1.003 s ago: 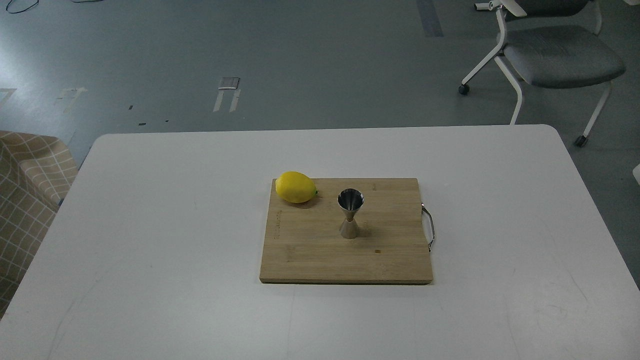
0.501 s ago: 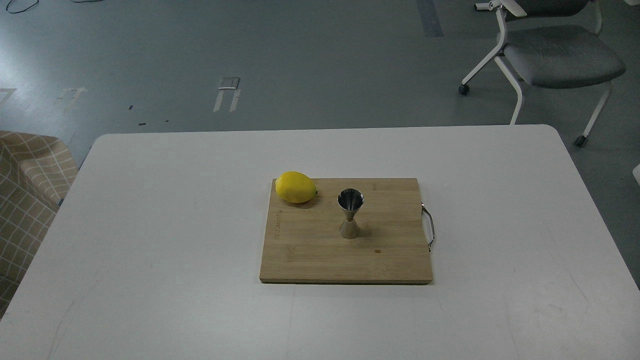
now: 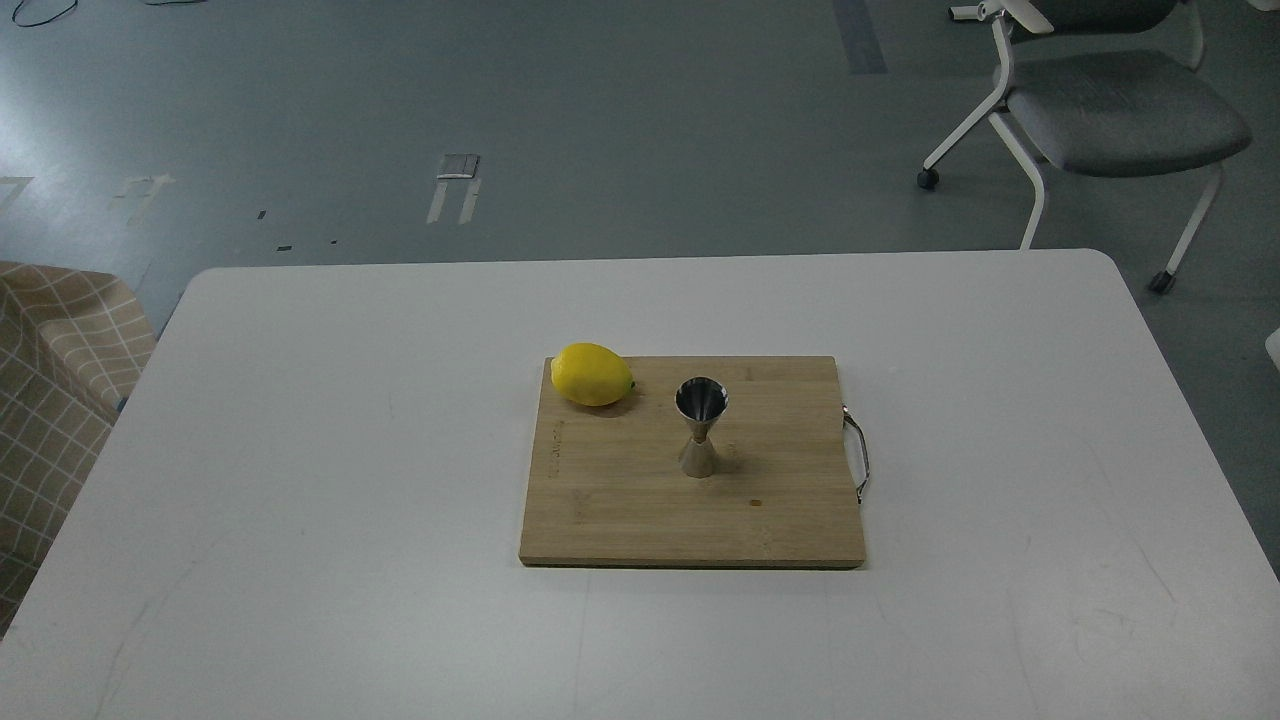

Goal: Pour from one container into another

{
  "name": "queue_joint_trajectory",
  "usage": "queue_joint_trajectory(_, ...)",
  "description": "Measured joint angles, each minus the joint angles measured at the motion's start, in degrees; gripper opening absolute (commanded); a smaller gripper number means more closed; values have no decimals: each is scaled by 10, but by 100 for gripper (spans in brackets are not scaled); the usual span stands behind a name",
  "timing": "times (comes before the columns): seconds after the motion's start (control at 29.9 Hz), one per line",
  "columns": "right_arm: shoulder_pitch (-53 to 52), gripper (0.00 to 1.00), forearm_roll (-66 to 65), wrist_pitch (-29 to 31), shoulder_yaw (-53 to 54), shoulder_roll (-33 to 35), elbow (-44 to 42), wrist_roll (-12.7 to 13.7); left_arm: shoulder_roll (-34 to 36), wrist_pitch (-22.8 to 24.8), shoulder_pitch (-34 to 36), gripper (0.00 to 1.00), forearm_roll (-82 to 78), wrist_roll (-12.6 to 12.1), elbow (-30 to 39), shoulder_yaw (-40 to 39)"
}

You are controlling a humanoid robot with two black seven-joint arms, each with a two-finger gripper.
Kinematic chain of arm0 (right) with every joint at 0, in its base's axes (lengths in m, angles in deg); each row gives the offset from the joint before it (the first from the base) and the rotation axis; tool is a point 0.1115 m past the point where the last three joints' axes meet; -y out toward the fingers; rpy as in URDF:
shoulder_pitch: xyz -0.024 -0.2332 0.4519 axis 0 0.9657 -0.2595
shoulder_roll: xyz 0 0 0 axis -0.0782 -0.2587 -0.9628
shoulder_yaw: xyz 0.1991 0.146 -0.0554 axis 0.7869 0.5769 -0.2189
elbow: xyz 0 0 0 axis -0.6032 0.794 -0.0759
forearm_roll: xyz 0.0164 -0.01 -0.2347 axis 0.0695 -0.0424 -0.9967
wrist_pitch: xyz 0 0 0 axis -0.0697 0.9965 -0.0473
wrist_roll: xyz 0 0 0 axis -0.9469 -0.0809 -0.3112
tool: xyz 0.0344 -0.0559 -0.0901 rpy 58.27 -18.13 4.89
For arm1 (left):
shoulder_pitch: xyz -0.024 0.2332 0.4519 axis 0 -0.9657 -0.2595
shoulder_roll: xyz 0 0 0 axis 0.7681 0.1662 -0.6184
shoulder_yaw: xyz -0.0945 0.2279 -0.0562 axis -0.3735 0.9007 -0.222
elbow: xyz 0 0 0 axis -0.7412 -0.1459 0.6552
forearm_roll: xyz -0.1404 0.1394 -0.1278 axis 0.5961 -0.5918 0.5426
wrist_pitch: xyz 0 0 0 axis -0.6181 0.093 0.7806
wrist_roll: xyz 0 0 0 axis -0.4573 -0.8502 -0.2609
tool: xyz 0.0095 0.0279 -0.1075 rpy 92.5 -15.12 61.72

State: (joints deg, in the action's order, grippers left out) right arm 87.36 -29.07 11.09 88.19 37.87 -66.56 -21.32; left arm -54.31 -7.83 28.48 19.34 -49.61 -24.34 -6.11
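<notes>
A grey floor (image 3: pixel 620 110) is being seen behind a white desk (image 3: pixel 300 480), with a grey office chair (image 3: pixel 1120 110) standing at the upper right and a tan checked cloth (image 3: pixel 55 370) showing at the left edge. A wooden cutting board (image 3: pixel 620 510) is lying flat near the middle of the desk, its metal handle (image 3: pixel 858 452) being turned to the right. The steel jigger (image 3: pixel 701 427) is standing upright on the board, a little above the board's centre, with its wider open cone facing up and its narrow waist clearly outlined. A yellow lemon (image 3: pixel 592 374) is resting on the board's far left corner, near the jigger but apart from it, part of it overhanging the board's edge. Of the task's two vessels, only the jigger is being shown; the glass tumbler is not being seen anywhere in the view. Neither claw is being shown, so whether each is released or clenched cannot be told.
</notes>
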Motion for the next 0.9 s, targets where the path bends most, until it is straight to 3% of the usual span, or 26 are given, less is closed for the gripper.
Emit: queue_joint_trajectory(0.9, 0, 100, 0, 0, 0, 0, 0, 0, 0, 0, 0, 99, 0, 0, 0, 0)
